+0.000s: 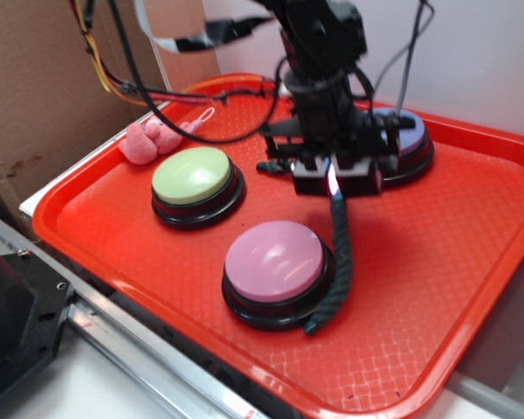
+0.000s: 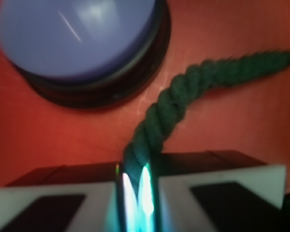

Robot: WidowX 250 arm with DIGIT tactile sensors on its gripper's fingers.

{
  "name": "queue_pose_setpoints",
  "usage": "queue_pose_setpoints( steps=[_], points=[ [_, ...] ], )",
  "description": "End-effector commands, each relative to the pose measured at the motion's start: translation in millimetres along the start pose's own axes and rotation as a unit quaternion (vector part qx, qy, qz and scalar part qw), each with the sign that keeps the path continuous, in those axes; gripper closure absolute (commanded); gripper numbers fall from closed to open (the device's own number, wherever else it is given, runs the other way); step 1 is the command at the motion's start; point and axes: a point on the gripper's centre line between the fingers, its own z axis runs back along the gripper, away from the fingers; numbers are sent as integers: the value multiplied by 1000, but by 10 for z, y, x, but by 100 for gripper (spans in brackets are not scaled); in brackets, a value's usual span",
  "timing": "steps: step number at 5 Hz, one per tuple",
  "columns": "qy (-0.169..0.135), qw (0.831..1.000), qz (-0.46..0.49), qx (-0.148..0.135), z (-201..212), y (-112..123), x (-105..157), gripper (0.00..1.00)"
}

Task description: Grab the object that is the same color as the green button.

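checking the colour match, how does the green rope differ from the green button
The rope is dark green; the button has a pale lime dome on a black base. The rope is long, thin and twisted; the button is round and squat. The rope hangs from the hand, shut on its middle, its lower end by the pink button; the button sits flat and untouched on the red tray. Both are green.

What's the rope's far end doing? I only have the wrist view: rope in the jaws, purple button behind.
Observer: The rope hangs from the gripper; its lower end touches the tray beside the pink button.
Operator: Green button in play?
Observer: The green button sits apart on the tray's left, untouched.
Operator: Anything else there?
Observer: A pink plush toy lies at the tray's left edge, behind the green button.
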Motion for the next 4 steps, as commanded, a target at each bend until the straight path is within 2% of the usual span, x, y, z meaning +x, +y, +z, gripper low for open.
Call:
queue_pose_setpoints(
  steps=[1,2,4],
  points=[
    [39,986,-151,-51,1048,47,332,100],
    [40,979,-186,-69,1351,125,293,100],
    [-15,971,-223,-84,1835,354,79,100]
  ],
)
